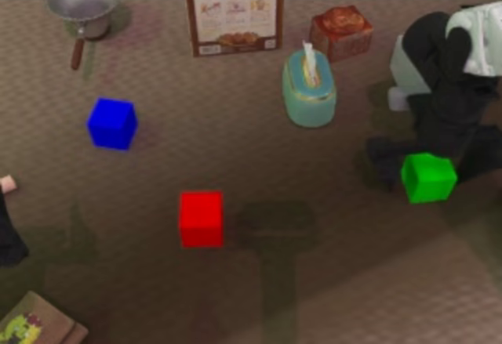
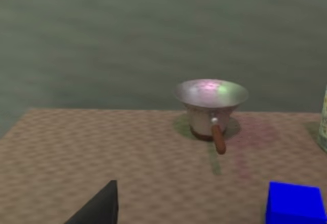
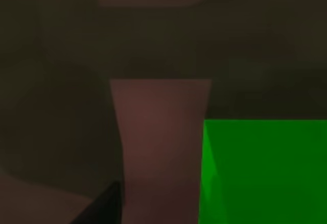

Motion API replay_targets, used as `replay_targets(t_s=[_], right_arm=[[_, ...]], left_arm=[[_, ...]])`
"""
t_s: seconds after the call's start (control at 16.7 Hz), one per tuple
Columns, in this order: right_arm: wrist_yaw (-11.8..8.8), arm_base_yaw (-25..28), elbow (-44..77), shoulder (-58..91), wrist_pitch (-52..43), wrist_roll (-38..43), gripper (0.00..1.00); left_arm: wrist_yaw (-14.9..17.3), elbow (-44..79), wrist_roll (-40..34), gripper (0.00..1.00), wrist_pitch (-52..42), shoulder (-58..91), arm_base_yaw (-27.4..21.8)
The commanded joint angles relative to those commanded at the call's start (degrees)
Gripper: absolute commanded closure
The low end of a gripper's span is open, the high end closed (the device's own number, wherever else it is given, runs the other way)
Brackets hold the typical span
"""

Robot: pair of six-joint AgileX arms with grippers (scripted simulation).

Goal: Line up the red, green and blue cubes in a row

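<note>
Green is the colour nearest our right gripper (image 1: pixel 427 173): the green cube (image 1: pixel 428 177) sits at the right side of the table, with our right arm reaching down over it. From above, the dark fingers seem to flank the cube, but we cannot tell whether they are apart or pressed on it. In the right wrist view the green cube (image 3: pixel 263 170) fills one corner, very close to the camera.

The red cube (image 1: pixel 201 219) rests near the middle of the table, towards the near edge. The blue cube (image 1: pixel 112 123) lies well apart from it, farther back and to the left.

Our left gripper (image 1: pixel 8 219) is parked at the left edge of the table, and we cannot tell how its fingers stand. Its wrist view shows the blue cube (image 2: pixel 295 203) and a metal pan (image 2: pixel 210 104) with a brown handle beyond it.

Along the far side stand the pan (image 1: pixel 85 3), a cardboard box (image 1: pixel 234 11), a small red box (image 1: pixel 340 32) and a pale green tissue box (image 1: pixel 309 87).
</note>
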Motion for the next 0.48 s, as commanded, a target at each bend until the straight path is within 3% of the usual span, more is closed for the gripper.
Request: replay_targets(t_s=[0.48], right_arm=[[0.00,0.00,0.00,0.00,0.00,0.00,0.75]], left_arm=[[0.00,0.00,0.00,0.00,0.00,0.00,0.00]])
